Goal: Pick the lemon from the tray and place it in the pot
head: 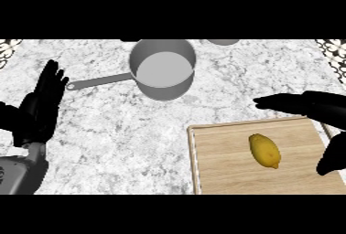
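Observation:
A yellow lemon (264, 151) lies on the wooden tray (223, 169) at the lower right. A grey pot (163, 68) with a long handle pointing left stands at the upper middle of the marble counter. My right hand (317, 106) hovers over the tray's far right corner, open, fingers stretched to the left and thumb hanging down at the right edge; it is apart from the lemon. My left hand (42, 107) rests open at the left edge, fingers up.
A grey round object (222, 42) shows partly at the top edge, right of the pot. Patterned strips sit in the top corners. Bare marble lies between pot and tray.

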Motion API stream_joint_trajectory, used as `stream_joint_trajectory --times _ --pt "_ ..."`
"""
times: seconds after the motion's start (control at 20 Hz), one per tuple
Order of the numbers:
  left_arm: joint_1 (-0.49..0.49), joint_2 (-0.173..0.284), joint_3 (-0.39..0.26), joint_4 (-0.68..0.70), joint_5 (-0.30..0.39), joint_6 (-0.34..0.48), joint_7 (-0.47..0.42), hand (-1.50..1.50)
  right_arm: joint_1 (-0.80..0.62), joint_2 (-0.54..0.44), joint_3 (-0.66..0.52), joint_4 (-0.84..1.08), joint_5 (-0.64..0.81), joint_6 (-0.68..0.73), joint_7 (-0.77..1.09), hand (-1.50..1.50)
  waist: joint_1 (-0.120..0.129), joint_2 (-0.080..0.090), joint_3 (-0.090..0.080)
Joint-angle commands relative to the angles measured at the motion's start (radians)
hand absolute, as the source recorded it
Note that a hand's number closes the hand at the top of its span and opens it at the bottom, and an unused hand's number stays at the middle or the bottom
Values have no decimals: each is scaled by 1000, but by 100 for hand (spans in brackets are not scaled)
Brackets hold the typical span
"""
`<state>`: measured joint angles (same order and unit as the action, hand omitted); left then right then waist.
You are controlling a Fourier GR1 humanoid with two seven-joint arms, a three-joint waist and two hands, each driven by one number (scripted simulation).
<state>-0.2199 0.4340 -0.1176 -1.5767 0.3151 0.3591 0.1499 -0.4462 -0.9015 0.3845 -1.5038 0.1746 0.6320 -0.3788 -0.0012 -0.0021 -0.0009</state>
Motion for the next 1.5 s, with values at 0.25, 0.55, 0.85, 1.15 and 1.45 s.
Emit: stream_joint_trajectory --times 0.25,0.55,0.85,1.15,1.45 --pt "20 16 112 -32 11 -84 42 0 104 76 -63 -125 92 89 95 -150 1 1 1" --pt "24 -65 62 -13 -65 -73 9 0 183 107 -51 -56 307 -8 3 -150 1 3 1" --pt "29 -107 80 -47 -119 -70 43 0 139 232 -101 -18 360 38 37 -150 4 3 1" --pt "-15 -104 143 25 -122 -126 14 0 170 321 -74 0 478 -19 29 -150 3 3 1" --pt "-22 -150 113 -48 -181 -92 98 0 235 323 -94 33 572 -48 -27 -150 0 2 1"
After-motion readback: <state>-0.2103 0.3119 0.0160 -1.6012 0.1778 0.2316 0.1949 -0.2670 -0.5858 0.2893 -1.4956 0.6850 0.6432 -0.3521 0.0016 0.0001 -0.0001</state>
